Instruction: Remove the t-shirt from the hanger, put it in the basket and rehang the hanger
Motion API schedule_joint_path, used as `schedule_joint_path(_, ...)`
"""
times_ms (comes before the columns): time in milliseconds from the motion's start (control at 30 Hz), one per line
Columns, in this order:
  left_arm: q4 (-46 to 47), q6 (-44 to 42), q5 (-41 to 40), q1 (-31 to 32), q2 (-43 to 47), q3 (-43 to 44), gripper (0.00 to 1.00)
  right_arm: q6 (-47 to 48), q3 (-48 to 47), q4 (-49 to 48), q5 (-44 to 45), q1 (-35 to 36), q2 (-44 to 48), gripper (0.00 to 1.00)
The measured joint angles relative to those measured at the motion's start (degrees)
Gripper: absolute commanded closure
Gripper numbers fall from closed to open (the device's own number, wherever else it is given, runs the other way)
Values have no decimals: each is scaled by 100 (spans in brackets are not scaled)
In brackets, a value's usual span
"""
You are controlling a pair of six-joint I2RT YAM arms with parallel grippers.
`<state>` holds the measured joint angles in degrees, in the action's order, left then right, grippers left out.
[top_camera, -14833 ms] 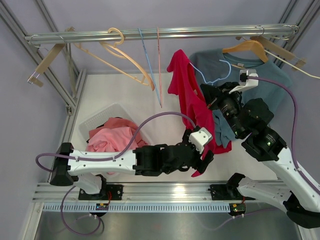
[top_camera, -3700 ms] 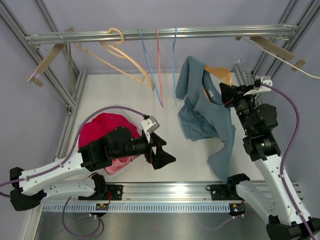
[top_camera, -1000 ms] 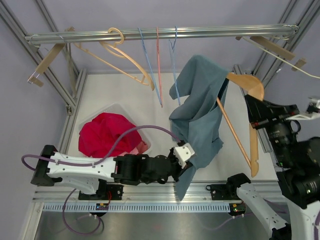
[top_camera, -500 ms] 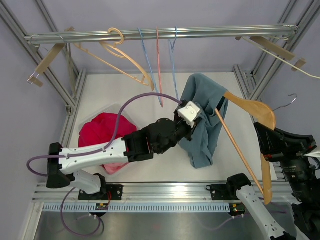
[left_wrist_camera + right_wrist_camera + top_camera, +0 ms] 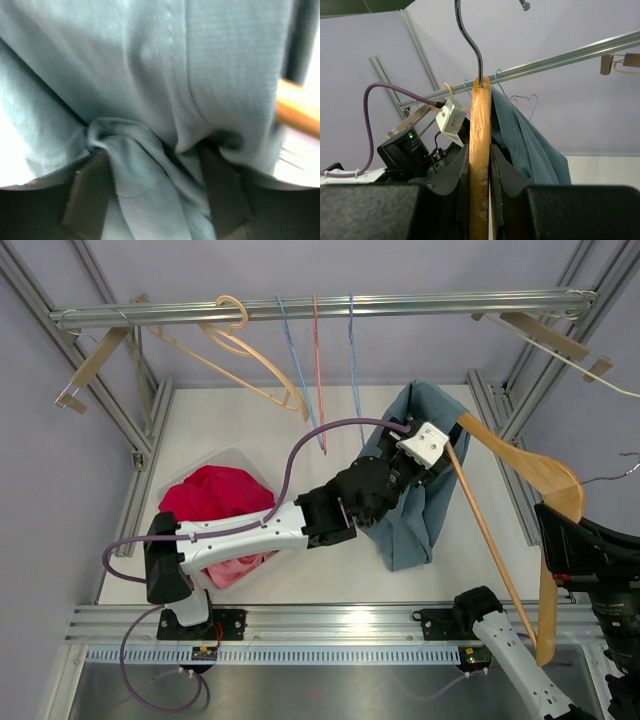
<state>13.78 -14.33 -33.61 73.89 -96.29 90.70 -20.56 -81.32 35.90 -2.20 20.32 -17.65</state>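
Observation:
A blue-grey t-shirt hangs from one end of a wooden hanger held off the rail at the right. My left gripper is closing on a bunch of the t-shirt's cloth near its top; its dark fingers stand apart on both sides of the fabric. My right gripper is shut on the hanger, whose metal hook points up. The t-shirt drapes off the hanger's far side, right beside the left arm's camera.
A white basket at the left holds a red garment over a pink one. Several empty hangers in wood and blue and pink wire hang on the rail. A wooden piece sits at the rail's right end.
My left gripper has risen and moved right and back, and is now closing on the t-shirt. My right gripper has drawn the hanger further right, so only its far end stays inside the cloth.

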Motion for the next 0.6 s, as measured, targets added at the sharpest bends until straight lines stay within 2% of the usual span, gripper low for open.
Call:
schedule_joint_path(33, 85, -74, -20, -9, -24, 33, 78, 0, -17, 7, 17, 55, 4, 100)
schedule_joint_path(67, 192, -197, -46, -20, -63, 81, 92, -2, -46, 31, 22, 122, 9, 100)
schedule_joint_path(100, 262, -302, -70, -44, -105, 136, 100, -11, -72, 46, 17, 186, 9, 100)
schedule_joint_path(367, 385, -697, -20, -155, -234, 286, 100, -35, -173, 251, 376, 437, 87, 100)
schedule_joint_path(600, -363, -472, 476, -175, 177, 278, 100, -11, 66, 450, 1078, 452, 216, 100)
